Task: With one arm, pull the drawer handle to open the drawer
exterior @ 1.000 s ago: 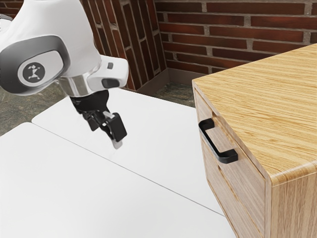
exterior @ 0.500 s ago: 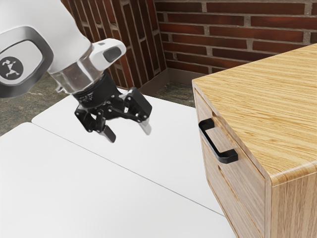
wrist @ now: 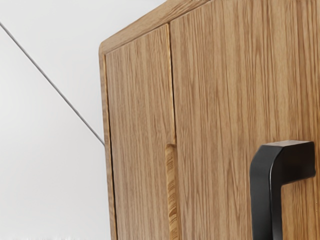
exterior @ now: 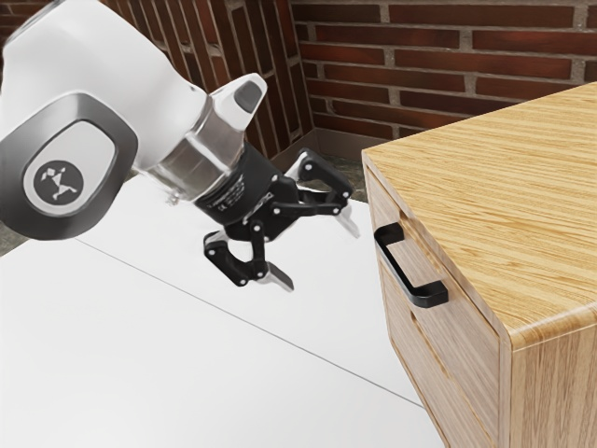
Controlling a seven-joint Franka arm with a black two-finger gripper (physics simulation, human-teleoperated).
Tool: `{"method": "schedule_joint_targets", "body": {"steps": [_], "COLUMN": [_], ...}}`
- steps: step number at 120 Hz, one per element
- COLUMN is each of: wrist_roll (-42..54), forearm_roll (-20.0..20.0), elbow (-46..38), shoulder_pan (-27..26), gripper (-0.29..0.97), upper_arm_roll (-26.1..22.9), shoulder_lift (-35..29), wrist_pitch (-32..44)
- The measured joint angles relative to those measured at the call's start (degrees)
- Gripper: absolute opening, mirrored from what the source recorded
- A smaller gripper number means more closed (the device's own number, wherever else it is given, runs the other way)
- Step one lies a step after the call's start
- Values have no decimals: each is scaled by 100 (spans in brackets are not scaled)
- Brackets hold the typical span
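A light-wood cabinet (exterior: 504,215) stands at the exterior view's right, its top drawer front (exterior: 410,252) flush and carrying a black bar handle (exterior: 409,266). My black gripper (exterior: 315,250) hangs open over the white table, a short way to the left of the handle, its fingers spread wide and pointing toward the cabinet. Nothing is between the fingers. In the wrist view the drawer front (wrist: 225,110) is close ahead, with one end of the black handle (wrist: 277,185) beside it.
The white table (exterior: 140,355) has a seam running across it. A red brick wall (exterior: 438,56) stands behind, with a dark floor below it. A lower drawer front (exterior: 438,383) sits under the top one.
My arm has swung toward the exterior view's right, bringing the hand nearer the cabinet. The hand has turned to face the drawer front, and the fingers have spread apart.
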Motion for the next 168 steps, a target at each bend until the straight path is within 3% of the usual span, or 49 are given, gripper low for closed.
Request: {"method": "schedule_joint_targets", "body": {"steps": [73,168], "wrist_roll": [-1209,-1613], "forearm_roll": [-61,77], "elbow": [-237,-377], "shoulder_pan": [-297,-485], "gripper": [68,68], "upper_arm_roll": [0,17], "shoulder_lift": [-35,-38], "wrist_pitch": [449,700]}}
